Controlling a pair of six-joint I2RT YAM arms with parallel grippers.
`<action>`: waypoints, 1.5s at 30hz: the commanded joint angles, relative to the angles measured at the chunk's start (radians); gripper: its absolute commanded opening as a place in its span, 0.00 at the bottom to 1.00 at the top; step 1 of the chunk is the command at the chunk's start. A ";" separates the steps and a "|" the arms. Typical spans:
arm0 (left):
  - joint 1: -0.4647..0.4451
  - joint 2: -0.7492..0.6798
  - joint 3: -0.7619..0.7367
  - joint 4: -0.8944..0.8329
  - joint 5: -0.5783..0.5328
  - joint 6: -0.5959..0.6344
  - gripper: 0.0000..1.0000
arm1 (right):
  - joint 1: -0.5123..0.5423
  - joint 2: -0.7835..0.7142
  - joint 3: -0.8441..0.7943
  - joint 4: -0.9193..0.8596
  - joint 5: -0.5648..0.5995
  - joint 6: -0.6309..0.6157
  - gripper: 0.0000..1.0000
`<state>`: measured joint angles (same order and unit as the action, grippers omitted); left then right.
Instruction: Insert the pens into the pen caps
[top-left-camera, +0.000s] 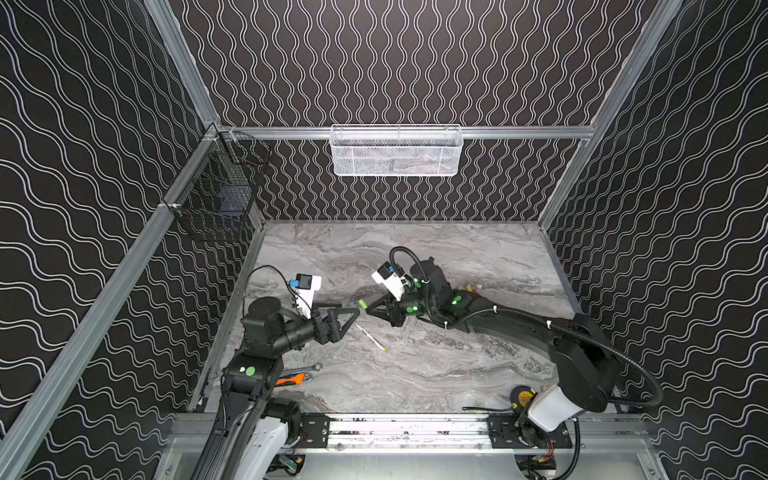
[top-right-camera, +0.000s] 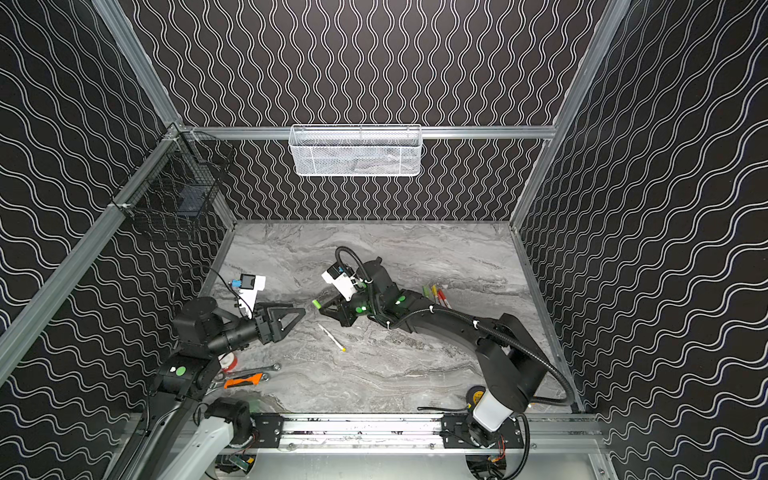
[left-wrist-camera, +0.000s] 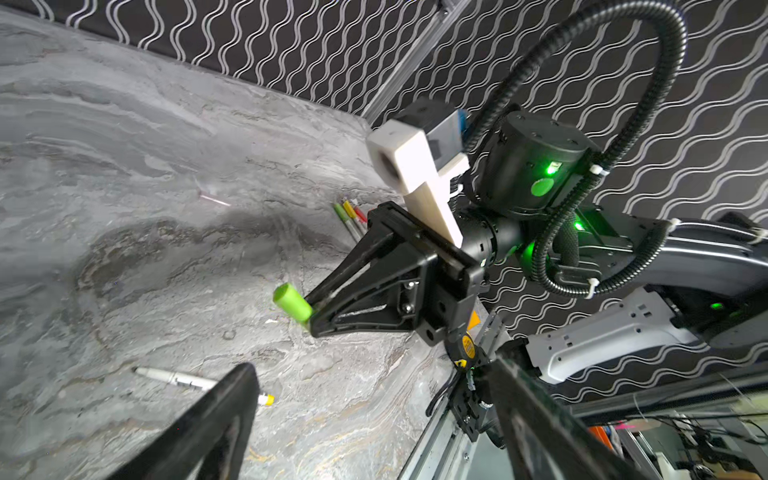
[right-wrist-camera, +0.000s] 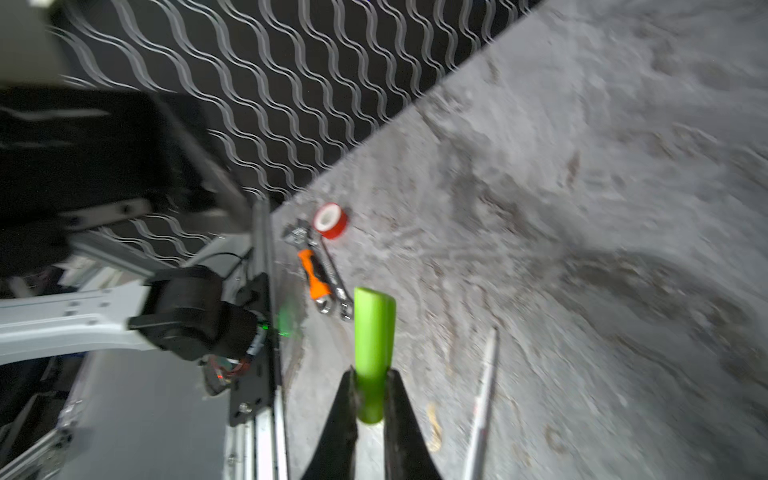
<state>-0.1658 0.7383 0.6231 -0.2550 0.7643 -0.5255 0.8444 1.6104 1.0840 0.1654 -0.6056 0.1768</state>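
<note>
surface (top-left-camera: 478, 257): grey marbled slab; 6 o'clock taken at the near edge, 12 o'clock at the far edge.
round yellow-and-black item (top-left-camera: 523, 397): sits at 5 o'clock on the near edge, just beside the base of the right arm (top-left-camera: 582, 353); too small to identify.
orange-handled wrench (top-right-camera: 243, 380): lies flat at 7 o'clock, near the left arm (top-left-camera: 266, 320).
silver wrench (top-right-camera: 262, 368): lies just beside the orange-handled wrench, on its 12 o'clock side, roughly parallel.
red tape roll (top-right-camera: 228, 362): rests at 8 o'clock, partly hidden behind the left arm in a top view.
loose pen (top-left-camera: 370, 337): lies flat on the surface just toward 7 o'clock of the centre, slanted from 11 to 5 o'clock; yellow end nearest, dark tip farthest; touched by neither tool.
left tool (left-wrist-camera: 372, 365): released, fingers spread wide with nothing between them; hovers at 9 o'clock of the centre, pointing toward the green pen cap (left-wrist-camera: 292, 302), near it but apart.
right tool (right-wrist-camera: 371, 376): clenched on the green pen cap; reaches in from 3 o'clock, tips close to the centre.
green pen cap: pinched near one end between the right tool's fingertips, the rest sticking out toward the left tool; at 12 o'clock of the loose pen, apart from it.
three pens (top-right-camera: 434, 293): lie side by side on the surface at 2 o'clock of the centre, just behind the right arm; green, yellow and red ends.
black wire basket (top-left-camera: 220, 191): hangs at 10 o'clock, above the surface.
white mesh basket (top-left-camera: 397, 151): hangs at 12 o'clock, above the far edge.
</note>
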 joint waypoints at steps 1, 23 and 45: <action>0.002 -0.002 -0.001 0.059 0.028 -0.016 0.90 | 0.006 -0.037 -0.021 0.205 -0.147 0.071 0.10; 0.012 0.006 -0.033 0.231 0.155 -0.080 0.09 | 0.083 -0.061 -0.002 0.211 -0.160 0.033 0.10; 0.017 -0.062 0.171 -0.358 -0.706 0.190 0.00 | 0.153 0.255 0.214 -0.446 0.456 -0.050 0.48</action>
<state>-0.1505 0.6792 0.7849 -0.5735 0.1719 -0.3779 0.9836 1.8271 1.2594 -0.1394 -0.2993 0.1379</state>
